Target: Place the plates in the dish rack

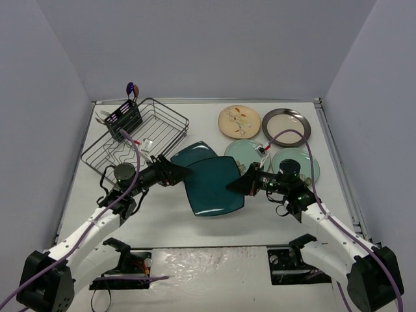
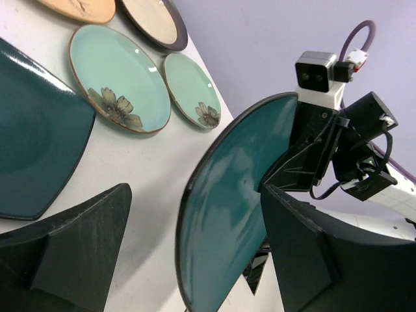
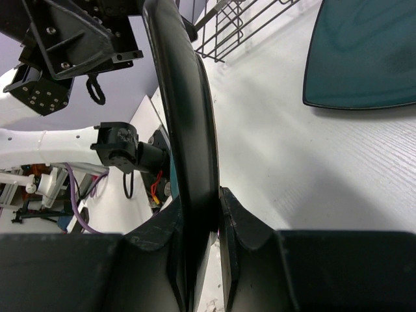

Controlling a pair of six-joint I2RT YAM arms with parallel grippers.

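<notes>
My right gripper (image 1: pixel 242 184) is shut on the right rim of a dark teal square plate (image 1: pixel 211 187) and holds it tilted above the table; the right wrist view shows that rim (image 3: pixel 187 117) edge-on between the jaws. My left gripper (image 1: pixel 178 174) is open, its fingers (image 2: pixel 84 250) to either side of the plate's left edge (image 2: pixel 227 214), not pinching it. The second teal plate (image 1: pixel 190 154) lies flat behind. The cream floral plate (image 1: pixel 239 121), the beige dark-rimmed plate (image 1: pixel 286 127) and two mint plates (image 1: pixel 246 155) (image 1: pixel 299 162) lie at the right. The dish rack (image 1: pixel 146 133) stands at the back left, with no plates in it.
The dark cutlery holder (image 1: pixel 123 119) at the rack's far left corner holds a spoon. Grey walls close in the table on three sides. The right arm's cable arches over the mint plates.
</notes>
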